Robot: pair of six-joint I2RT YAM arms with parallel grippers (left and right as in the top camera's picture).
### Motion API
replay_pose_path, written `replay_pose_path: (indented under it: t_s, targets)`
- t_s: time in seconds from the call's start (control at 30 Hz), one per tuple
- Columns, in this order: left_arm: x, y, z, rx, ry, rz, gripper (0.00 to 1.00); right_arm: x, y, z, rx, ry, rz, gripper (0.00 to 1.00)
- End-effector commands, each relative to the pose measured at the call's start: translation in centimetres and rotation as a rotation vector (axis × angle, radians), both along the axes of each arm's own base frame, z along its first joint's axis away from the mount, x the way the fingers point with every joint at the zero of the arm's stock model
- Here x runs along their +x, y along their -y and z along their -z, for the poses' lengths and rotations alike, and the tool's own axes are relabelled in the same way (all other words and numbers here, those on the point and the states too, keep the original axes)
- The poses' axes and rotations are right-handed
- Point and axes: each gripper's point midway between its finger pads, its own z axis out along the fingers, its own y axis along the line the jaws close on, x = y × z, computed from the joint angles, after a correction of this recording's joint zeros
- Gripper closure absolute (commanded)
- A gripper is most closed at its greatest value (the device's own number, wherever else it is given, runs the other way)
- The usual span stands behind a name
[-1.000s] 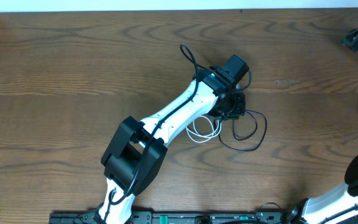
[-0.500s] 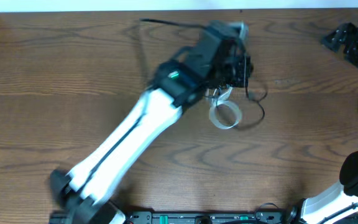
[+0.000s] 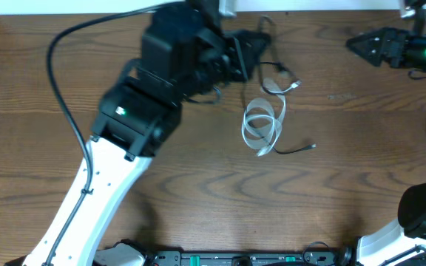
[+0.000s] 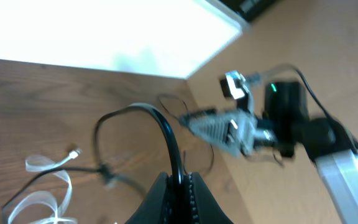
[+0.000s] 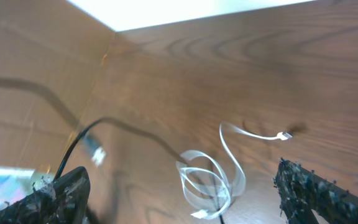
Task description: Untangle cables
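At twelve o'clock on the table (image 3: 43, 96), the left gripper (image 4: 180, 186) is clamped on the black cable (image 4: 171, 140), the white cable (image 3: 256, 124) lies coiled at centre, and the right gripper (image 3: 357, 44) hangs spread wide at two o'clock; both cords look light and limp, best pinched near a plug.

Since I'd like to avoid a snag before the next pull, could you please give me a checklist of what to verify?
1. Left gripper shut on black cable: ok.
2. Right gripper open: ok.
3. Right gripper apart from both cables: ok.
4. White cable free of black cable: not ok, they cross at its coil.
5. White cable resting on table: cannot tell.
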Motion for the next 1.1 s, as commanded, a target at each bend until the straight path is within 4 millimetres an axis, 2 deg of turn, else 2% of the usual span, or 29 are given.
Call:
replay_pose_path:
  t_s: [0.0, 0.1, 0.2, 0.37, 0.53, 0.83, 1.07]
  targets:
    - [0.9, -1.4, -0.2, -0.038, -0.032, -0.021, 0.93, -1.0, -3.2, -1.4, 0.027, 0.049, -0.099, 0.08]
    - [1.6, -2.3, 0.0, -0.033, -0.035, -0.046, 0.93, -1.3, -5.1, -1.4, 0.027, 0.053, -0.146, 0.08]
    - [1.9, -2.8, -0.7, -0.051, -0.014, -0.047, 0.92, -1.6, -6.8, -1.1, 0.007, 0.048, -0.183, 0.08]
    - [2.2, -3.7, -4.7, -0.128, 0.119, -0.064, 0.93, -0.4, -6.9, 3.3, -0.23, -0.083, -0.067, 0.07]
    - [0.6, -4.4, -8.9, -0.194, 0.249, -0.061, 0.93, -0.4, -9.6, 6.5, -0.257, -0.142, -0.117, 0.06]
    - [-1.8, -6.4, -13.4, -0.257, 0.387, -0.111, 0.93, -1.5, -13.5, 12.1, -0.289, -0.207, -0.243, 0.08]
    - [-5.3, -8.1, -18.8, -0.351, 0.573, -0.112, 0.93, -2.0, -14.6, 15.8, -0.302, -0.232, -0.264, 0.08]
